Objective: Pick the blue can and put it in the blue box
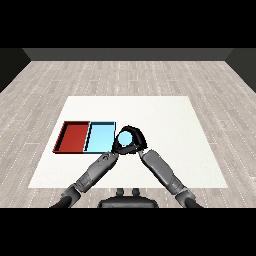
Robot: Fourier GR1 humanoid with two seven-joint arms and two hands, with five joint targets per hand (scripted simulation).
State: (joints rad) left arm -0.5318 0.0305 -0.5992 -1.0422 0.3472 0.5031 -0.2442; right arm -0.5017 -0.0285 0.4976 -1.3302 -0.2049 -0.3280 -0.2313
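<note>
Fingers of the right hand (134, 142) curl round the blue can (124, 140) — just at three o'clock of the light blue tray (100, 137). Left hand (116, 148) touches it; grip unclear.

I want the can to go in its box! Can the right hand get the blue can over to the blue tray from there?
Probably yes. The right hand is curled round the blue can just beside the light blue tray, and the left hand stands between them. The left hand sits close by the can, though, and might crowd the move.
</note>
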